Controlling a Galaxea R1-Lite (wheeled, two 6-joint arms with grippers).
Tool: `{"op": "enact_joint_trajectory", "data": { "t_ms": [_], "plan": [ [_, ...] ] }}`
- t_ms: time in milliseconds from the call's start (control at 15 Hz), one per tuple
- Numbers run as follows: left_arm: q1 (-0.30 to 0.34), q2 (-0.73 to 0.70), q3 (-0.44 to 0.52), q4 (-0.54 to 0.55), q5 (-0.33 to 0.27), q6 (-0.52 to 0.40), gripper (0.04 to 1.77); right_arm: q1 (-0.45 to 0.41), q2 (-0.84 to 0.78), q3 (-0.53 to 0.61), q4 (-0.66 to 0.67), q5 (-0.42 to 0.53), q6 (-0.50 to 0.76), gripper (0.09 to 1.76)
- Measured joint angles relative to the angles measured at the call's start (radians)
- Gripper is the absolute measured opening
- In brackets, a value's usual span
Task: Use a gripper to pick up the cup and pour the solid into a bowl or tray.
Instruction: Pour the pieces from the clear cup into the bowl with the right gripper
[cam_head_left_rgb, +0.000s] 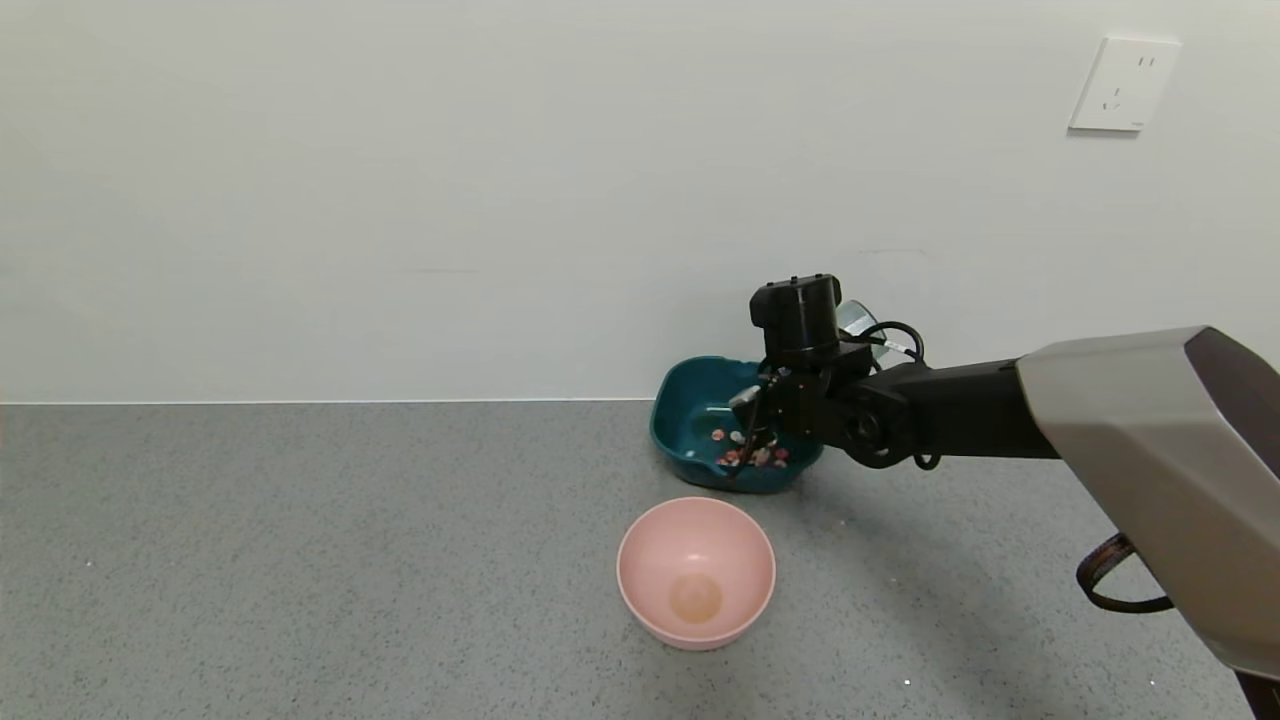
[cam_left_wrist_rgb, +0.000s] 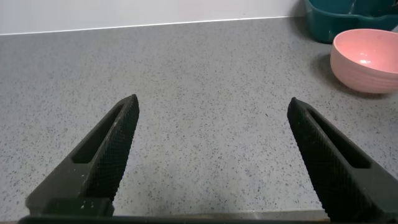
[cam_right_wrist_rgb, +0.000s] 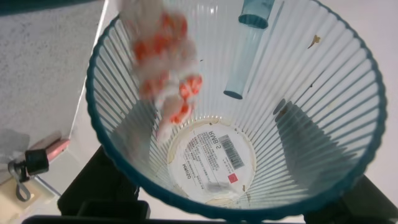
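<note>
Cup (cam_head_left_rgb: 857, 318) tipped over teal basin (cam_head_left_rgb: 690, 425) centre-right of frame — we see right gripper (cam_head_left_rgb: 800, 385) fingers clamping it, solid (cam_right_wrist_rgb: 166, 62) spilling out; left gripper (cam_left_wrist_rgb: 211, 162) fingers wide.

Grey speckled surface (cam_head_left_rgb: 300, 560) runs back to a white wall. Teal basin (cam_head_left_rgb: 690, 420) sits directly on it at the back, near the wall, with pink-red and white pieces (cam_head_left_rgb: 752, 455) in its bottom. Round pale pink bowl (cam_head_left_rgb: 696, 572) sits on it just in front of the basin, apart from it, upright and open side up.
</note>
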Motion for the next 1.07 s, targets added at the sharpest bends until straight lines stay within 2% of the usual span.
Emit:
{"op": "enact_joint_trajectory", "data": {
  "t_ms": [1067],
  "plan": [
    [0.0,0.0,0.0,0.0,0.0,0.0,1.72,0.013,-0.014,0.027,0.001,-0.044,-0.01,1.37]
  ]
}}
